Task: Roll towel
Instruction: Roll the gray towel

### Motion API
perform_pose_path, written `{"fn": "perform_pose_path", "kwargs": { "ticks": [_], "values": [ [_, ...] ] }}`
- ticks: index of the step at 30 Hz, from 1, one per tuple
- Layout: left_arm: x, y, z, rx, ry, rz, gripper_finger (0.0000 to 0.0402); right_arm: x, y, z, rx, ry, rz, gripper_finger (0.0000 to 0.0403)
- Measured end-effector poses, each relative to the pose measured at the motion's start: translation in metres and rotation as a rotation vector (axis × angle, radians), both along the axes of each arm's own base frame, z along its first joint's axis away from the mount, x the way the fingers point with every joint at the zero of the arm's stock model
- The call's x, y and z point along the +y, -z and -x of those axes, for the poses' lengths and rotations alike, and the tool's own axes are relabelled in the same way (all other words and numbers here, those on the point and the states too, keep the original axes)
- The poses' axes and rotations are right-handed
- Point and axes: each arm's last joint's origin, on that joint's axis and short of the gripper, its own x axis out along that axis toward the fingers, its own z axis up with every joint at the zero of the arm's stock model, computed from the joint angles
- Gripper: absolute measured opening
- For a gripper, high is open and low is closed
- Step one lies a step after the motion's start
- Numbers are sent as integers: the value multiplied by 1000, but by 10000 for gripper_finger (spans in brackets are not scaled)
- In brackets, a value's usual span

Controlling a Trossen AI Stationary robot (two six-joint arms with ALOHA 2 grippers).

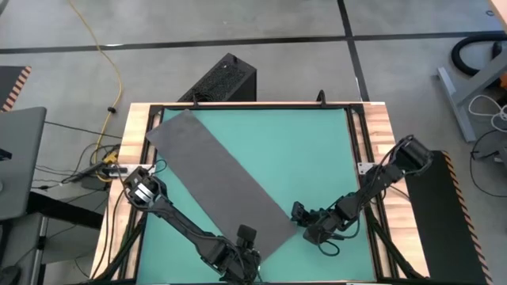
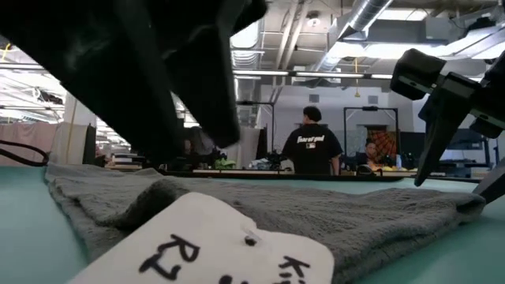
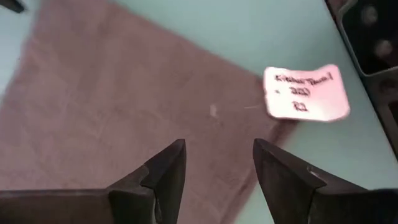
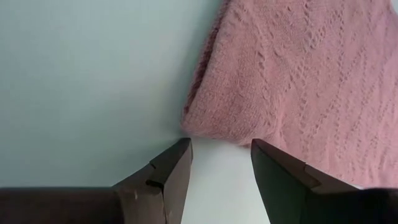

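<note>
You have the towel (image 1: pixel 218 178) lying flat and unrolled, set diagonally on the green mat (image 1: pixel 317 150), running from the mat's far left corner down toward the near edge at the middle; its far end touches the mat's left border, and its near end stops just short of the front edge of the table (image 1: pixel 380 119). To the right of the towel the mat is bare across the whole far-right part, so there you have open room; to the near left a broad triangle of mat shows between the cloth and the wooden rim. A white paper tag (image 3: pixel 305 92) with handwriting lies at the towel's near end, just beside its corner.

Your left gripper (image 1: pixel 240 255) sits low at the near end of the towel, its arm reaching in from the left side along the near-left edge; its fingers (image 3: pixel 165 171) stand apart above the cloth and hold nothing. Your right gripper (image 1: pixel 305 218) is just beside the towel's near right corner, its arm folded in from the right rim; its fingers (image 4: pixel 171 168) are spread over bare mat with the corner of the cloth between and ahead of them, gripping nothing. In the low view a person (image 2: pixel 312 146) stands in the room beyond the table.
</note>
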Motion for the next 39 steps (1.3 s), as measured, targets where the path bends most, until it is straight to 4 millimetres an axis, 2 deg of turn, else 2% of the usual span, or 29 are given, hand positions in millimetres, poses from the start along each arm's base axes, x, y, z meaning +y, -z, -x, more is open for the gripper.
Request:
{"fn": "perform_pose_path", "kwargs": {
  "ticks": [6,14,28,32,39],
  "values": [
    [-4,4,-1,-23,20,21,178,2,0,1,-10,-3,3,198],
    [-5,26,7,4,17,64,178,8,-1,2,-33,0,-48,198],
    [-13,37,10,52,131,83,173,14,-2,6,-34,12,-90,195],
    [-12,38,10,51,139,67,136,15,-1,6,-28,8,-98,176],
    [-6,39,6,46,83,63,20,16,-1,7,2,-20,-131,120]
  ]
}}
